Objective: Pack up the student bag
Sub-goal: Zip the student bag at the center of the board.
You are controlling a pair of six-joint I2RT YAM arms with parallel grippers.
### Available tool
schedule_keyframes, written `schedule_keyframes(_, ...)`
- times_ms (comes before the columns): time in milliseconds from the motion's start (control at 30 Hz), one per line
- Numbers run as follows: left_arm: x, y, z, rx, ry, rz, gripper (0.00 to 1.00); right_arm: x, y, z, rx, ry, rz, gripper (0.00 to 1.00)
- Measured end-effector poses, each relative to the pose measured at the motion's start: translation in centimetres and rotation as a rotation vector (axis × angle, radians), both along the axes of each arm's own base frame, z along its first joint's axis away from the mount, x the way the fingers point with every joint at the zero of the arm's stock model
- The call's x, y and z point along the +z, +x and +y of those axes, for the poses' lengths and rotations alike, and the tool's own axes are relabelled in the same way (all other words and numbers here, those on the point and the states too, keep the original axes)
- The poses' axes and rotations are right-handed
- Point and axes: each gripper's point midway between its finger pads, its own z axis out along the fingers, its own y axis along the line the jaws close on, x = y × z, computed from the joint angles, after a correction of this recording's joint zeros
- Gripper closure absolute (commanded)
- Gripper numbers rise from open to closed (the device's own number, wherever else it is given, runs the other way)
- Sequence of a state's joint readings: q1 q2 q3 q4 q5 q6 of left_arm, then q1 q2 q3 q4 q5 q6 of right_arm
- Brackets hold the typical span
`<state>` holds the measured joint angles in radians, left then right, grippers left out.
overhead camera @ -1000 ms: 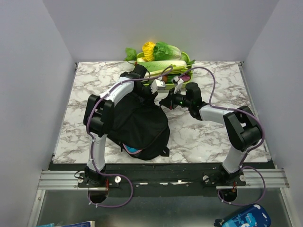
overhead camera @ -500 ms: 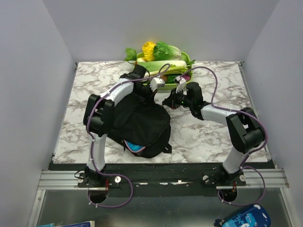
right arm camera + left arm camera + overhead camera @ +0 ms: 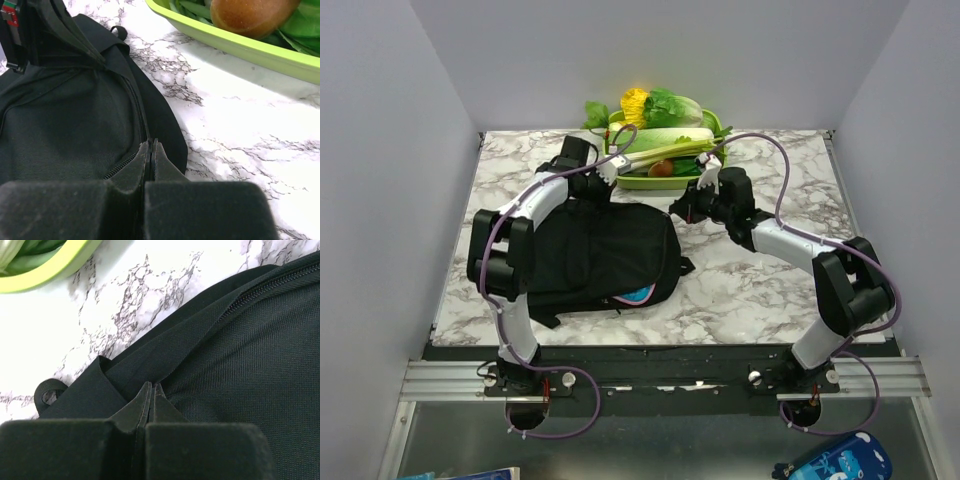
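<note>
1. The student bag (image 3: 590, 255) lies flat on the marble table (image 3: 760, 290), left of centre.
2. Left gripper (image 3: 151, 387): jaws together, clamped on a fabric fold at the bag's far edge.
3. Right gripper (image 3: 151, 145): jaws together, tips at the bag's zip; whether it grips anything cannot be determined.

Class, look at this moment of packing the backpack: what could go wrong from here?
The left end effector pinches only a thin fold of the student bag; it could slip. The green vegetable tray sits just beyond the bag; a pull could knock it.
</note>
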<state>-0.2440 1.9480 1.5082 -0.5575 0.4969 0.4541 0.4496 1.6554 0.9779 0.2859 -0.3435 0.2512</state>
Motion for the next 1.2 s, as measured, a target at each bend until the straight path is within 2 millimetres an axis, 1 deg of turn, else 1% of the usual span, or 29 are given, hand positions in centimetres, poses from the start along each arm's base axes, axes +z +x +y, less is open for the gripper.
schedule_keyframes(100,0.4,-0.6,0.7,0.021,0.01,-0.016,1.0,0.2,-0.2,-0.1,-0.001,0.002,0.003,0.99)
schedule_keyframes(267,0.9,-1.8,1.8,0.088,0.029,-0.042,1.0,-0.1,-0.5,-0.1,0.002,0.002,0.023,0.99)
schedule_keyframes(433,1.2,-3.7,3.2,0.189,0.027,-0.059,1.0,-0.3,-1.1,0.2,0.014,0.01,0.054,0.99)
schedule_keyframes(500,1.4,-4.8,3.8,0.219,0.019,-0.059,1.0,-0.2,-1.3,0.5,0.023,0.02,0.065,0.99)
schedule_keyframes(567,1.5,-5.5,4.5,0.246,0.012,-0.053,1.0,0.2,-1.2,1.1,0.035,0.032,0.068,0.99)
schedule_keyframes(700,1.4,-5.9,6.8,0.314,0.007,-0.044,1.0,1.0,-0.7,2.5,0.07,0.056,0.078,0.99)
schedule_keyframes(733,1.3,-6.0,7.9,0.343,0.021,-0.044,0.82,1.1,-0.5,2.8,0.078,0.061,0.082,0.99)
schedule_keyframes(800,0.9,-6.3,10.1,0.382,0.059,-0.037,0.61,1.4,-0.2,3.1,0.086,0.066,0.087,0.99)
schedule_keyframes(833,0.7,-6.9,11.1,0.398,0.071,-0.019,0.46,1.4,0.1,3.2,0.084,0.066,0.088,0.99)
schedule_keyframes(867,0.6,-7.3,12.0,0.415,0.079,-0.004,0.4,1.7,0.3,3.2,0.085,0.067,0.087,0.99)
schedule_keyframes(900,0.7,-7.5,12.3,0.415,0.084,0.001,0.34,1.5,0.4,3.3,0.086,0.066,0.091,0.99)
schedule_keyframes(933,1.1,-7.7,12.1,0.404,0.077,0.015,0.23,1.4,0.4,3.5,0.091,0.066,0.094,0.99)
schedule_keyframes(1000,2.7,-7.5,10.9,0.35,0.053,0.007,0.14,1.1,0.3,3.8,0.101,0.066,0.099,0.99)
schedule_keyframes(1033,4.1,-7.2,9.6,0.302,0.03,0.0,0.09,1.0,0.2,3.9,0.104,0.065,0.101,0.99)
schedule_keyframes(1100,7.1,-5.8,7.0,0.205,-0.023,-0.057,0.07,0.8,0.0,4.2,0.112,0.066,0.106,0.99)
schedule_keyframes(1133,8.6,-5.2,5.3,0.139,-0.045,-0.09,0.04,0.8,0.0,4.2,0.114,0.066,0.107,0.99)
schedule_keyframes(1167,9.9,-4.7,3.4,0.067,-0.069,-0.125,0.04,0.8,0.0,4.3,0.115,0.067,0.106,0.99)
schedule_keyframes(1200,10.6,-4.4,2.2,0.02,-0.082,-0.144,0.04,0.9,0.0,4.4,0.117,0.069,0.104,0.99)
